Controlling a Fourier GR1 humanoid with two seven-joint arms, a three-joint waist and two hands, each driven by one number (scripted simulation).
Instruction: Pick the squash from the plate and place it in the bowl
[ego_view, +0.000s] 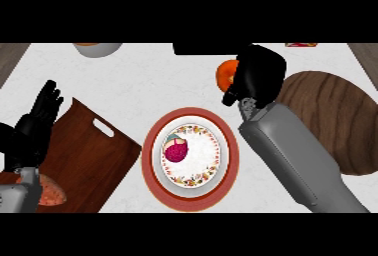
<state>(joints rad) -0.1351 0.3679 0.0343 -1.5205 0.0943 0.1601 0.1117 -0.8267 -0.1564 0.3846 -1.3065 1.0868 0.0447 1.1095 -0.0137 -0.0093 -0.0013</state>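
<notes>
My right hand (255, 75) was curled over the orange squash (227, 75) near the counter's far edge, apparently gripping it; it looked stiff, smooth, light, best taken round the middle. My left hand (33, 125) rested slack-fingered by the near-left edge. One squash, one floral plate on a red mat, two wooden boards.

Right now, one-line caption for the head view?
Right hand curls beside an orange squash; floral plate on red mat holds a magenta item; left hand rests open.

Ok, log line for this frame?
right hand: shut on squash | left hand: open, resting | bowl: no squash yet
</notes>
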